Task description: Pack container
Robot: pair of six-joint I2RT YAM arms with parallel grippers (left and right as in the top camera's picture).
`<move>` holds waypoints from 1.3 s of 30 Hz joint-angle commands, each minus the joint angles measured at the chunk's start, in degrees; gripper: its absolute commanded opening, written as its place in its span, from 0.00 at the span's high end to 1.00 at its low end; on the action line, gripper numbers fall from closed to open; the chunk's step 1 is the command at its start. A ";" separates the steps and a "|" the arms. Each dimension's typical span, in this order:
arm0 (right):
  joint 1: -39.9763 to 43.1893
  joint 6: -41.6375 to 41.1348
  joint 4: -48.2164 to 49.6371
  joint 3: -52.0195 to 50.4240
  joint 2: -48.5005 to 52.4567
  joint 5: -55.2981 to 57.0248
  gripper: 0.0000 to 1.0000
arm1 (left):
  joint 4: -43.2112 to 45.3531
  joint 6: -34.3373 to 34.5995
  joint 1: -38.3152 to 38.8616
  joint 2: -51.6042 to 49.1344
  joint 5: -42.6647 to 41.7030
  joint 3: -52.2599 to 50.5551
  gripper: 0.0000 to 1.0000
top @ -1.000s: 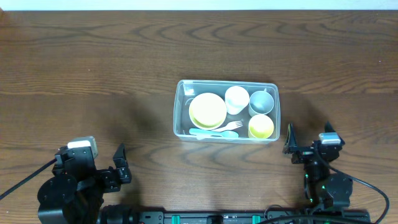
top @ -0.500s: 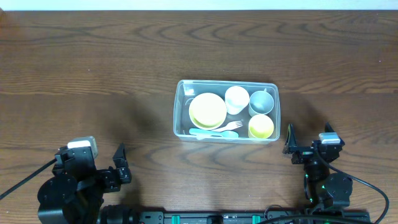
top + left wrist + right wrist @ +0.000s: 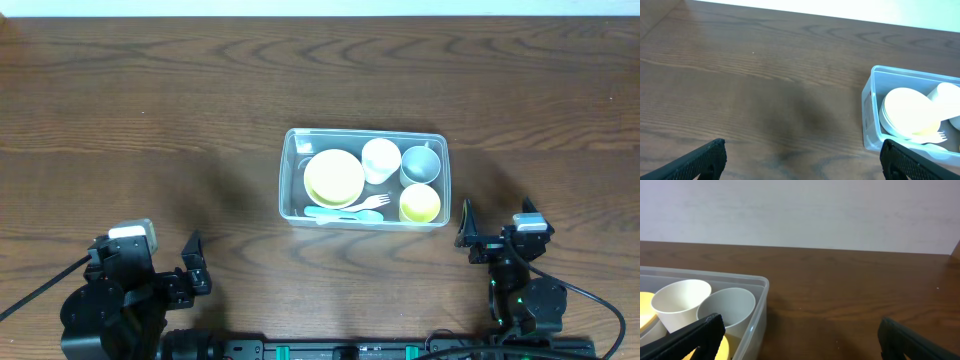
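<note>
I have both arms parked along the bottom edge of the overhead frame. The left gripper (image 3: 800, 165) sits in the lower left corner. In its wrist view the black fingers (image 3: 700, 161) stand spread wide at the two bottom corners, with only bare wood between them. The right gripper (image 3: 800, 342) sits in the lower right of the overhead frame, its jaws just as wide apart and holding nothing.

Both hang over the dark brown wood-grain table (image 3: 150, 120).

Above and to the left of the right gripper, a little right of centre in the overhead frame, is the clear rectangular plastic container (image 3: 285, 185). It has rounded corners and a rim, and its long side runs left to right. It is near the right gripper without touching it, and well apart from the left one.

Inside, a pale blue plastic spoon (image 3: 340, 213) and a cream plastic fork (image 3: 373, 203) lie along the lower wall. A round yellow cup (image 3: 420, 205) stands in the lower right corner. A stack of pale yellow round plates (image 3: 334, 177) fills the left half. A white cup (image 3: 380, 160) stands at top centre and a grey cup (image 3: 420, 166) in the upper right corner, both upright.

A strip of white wall (image 3: 320, 6) runs along the top edge of the frame.
</note>
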State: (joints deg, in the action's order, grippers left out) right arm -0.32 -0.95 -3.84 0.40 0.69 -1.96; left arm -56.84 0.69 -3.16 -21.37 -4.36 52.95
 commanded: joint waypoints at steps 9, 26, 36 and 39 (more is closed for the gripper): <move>-0.50 0.59 -0.26 -0.09 -0.20 0.22 0.01 | -0.09 0.63 0.02 -0.02 -0.61 -0.13 0.02; -0.50 0.59 -0.26 -0.09 -0.20 0.22 0.01 | -0.09 0.63 0.02 -0.02 -0.61 -0.13 0.02; -0.50 0.59 -0.26 -0.09 -0.20 0.22 0.01 | -0.50 -0.70 -0.02 0.02 0.94 -0.13 0.02; -0.50 0.59 -0.26 -0.09 -0.20 0.22 0.01 | -2.05 -1.07 -0.74 0.96 0.92 -0.55 0.02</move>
State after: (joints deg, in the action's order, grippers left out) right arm -0.32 -0.95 -3.84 0.40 0.69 -1.93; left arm -58.00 0.54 -3.25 -21.34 -4.10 52.95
